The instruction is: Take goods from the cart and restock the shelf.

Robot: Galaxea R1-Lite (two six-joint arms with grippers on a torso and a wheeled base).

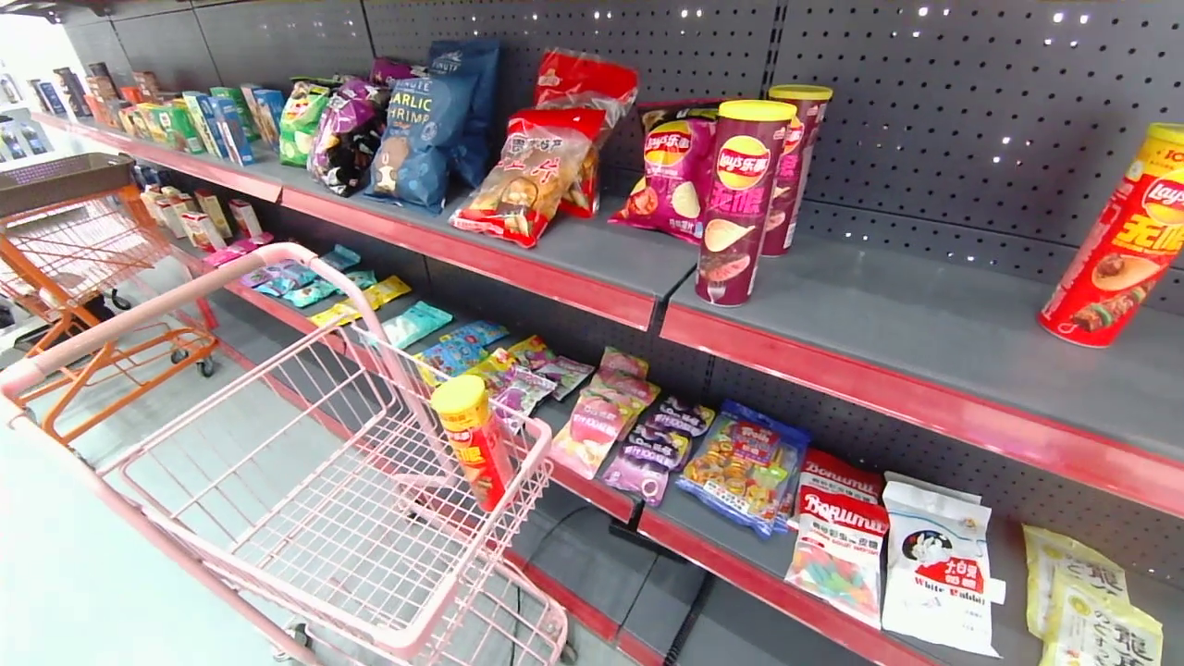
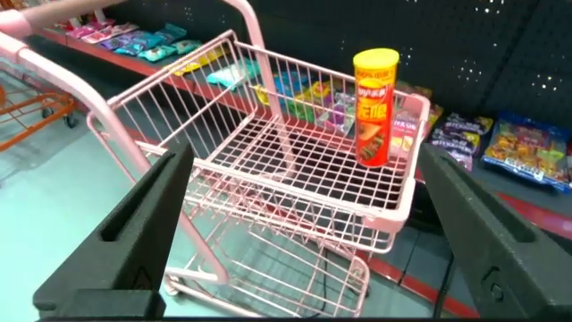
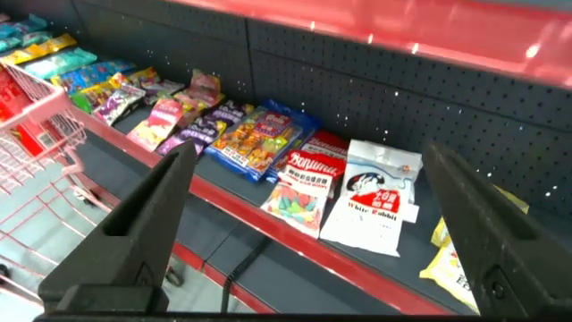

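**Canister waiting in the cart, both grippers wide and empty**

Shelf [image 1: 925,333] first: I see a long grey upper deck with a red front lip. On it stand two purple canisters [image 1: 745,203] and, well apart to the right, a matching red canister [image 1: 1119,240], with bare deck between them. I judge that gap to be where the stock belongs.

Below and to the left sits the pink cart [image 1: 277,490], its wire basket pulled up close to the lower deck. The one item I can see in it is the chip canister [image 1: 474,444], red with a yellow lid, standing upright in the basket's corner nearest the shelf and leaning against the wire wall.

I expect the tube to be light, stiff along its length but crushable if pinched hard, with a glossy, slippery wrap. Its contents are fragile, so no dropping. I would take it across the middle of the body, below the lid. I would approach from the open side of the basket, since the wire wall blocks the far side, then lift straight up before swinging over the rim.

The left gripper [image 2: 304,161] is held back in front of the cart with its jaws spread wide, holding and touching nothing; the canister lies ahead of it. The right gripper [image 3: 308,156] is equally wide and empty, facing the candy bags [image 3: 375,192] on the lower deck.
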